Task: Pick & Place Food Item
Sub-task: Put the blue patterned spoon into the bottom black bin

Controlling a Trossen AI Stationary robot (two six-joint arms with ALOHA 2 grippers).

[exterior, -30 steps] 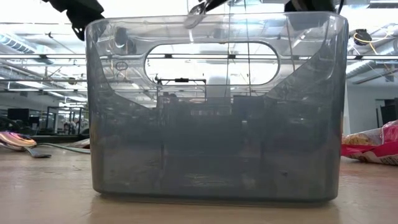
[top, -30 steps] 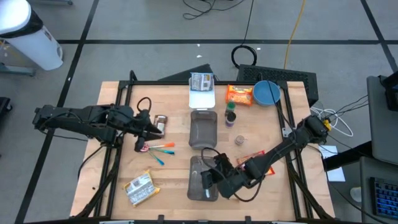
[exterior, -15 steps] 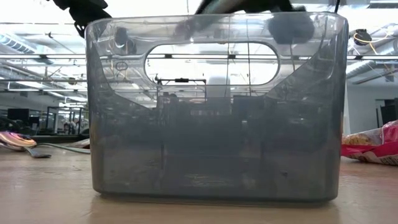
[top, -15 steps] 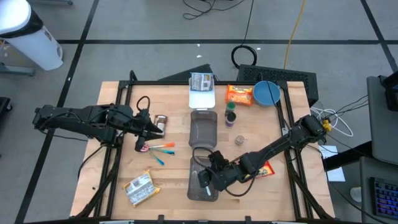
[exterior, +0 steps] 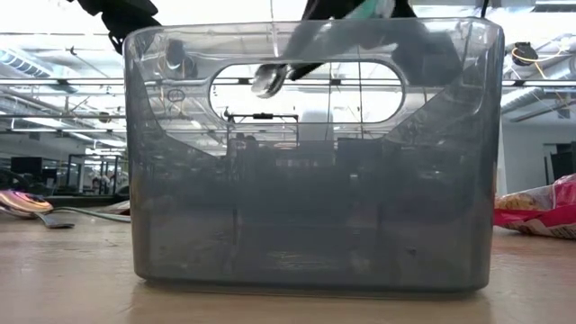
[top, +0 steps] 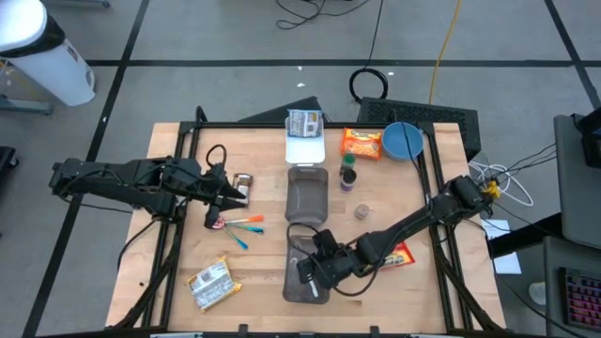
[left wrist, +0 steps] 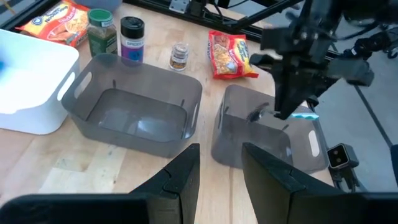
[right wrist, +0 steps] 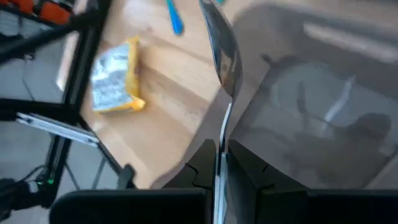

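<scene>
We observed the right gripper (right wrist: 219, 163), fingers clenched on a shiny metal spoon (right wrist: 222, 59), holding it above the near translucent grey plastic bin (top: 305, 272). The left gripper (left wrist: 220, 163) waited over the wooden tabletop (top: 258, 263), fingers parted, grasping nothing.

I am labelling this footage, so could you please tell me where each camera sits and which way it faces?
High view: overhead, straight down on the table, both arms.
Low view: table height, level through the near grey bin; the spoon above.
Left wrist view: on the left arm, past its open fingers toward both bins and the right arm.
Right wrist view: on the right arm, its fingers shut on the spoon at the bin's edge.
Shared: every view shows that near bin.
</scene>
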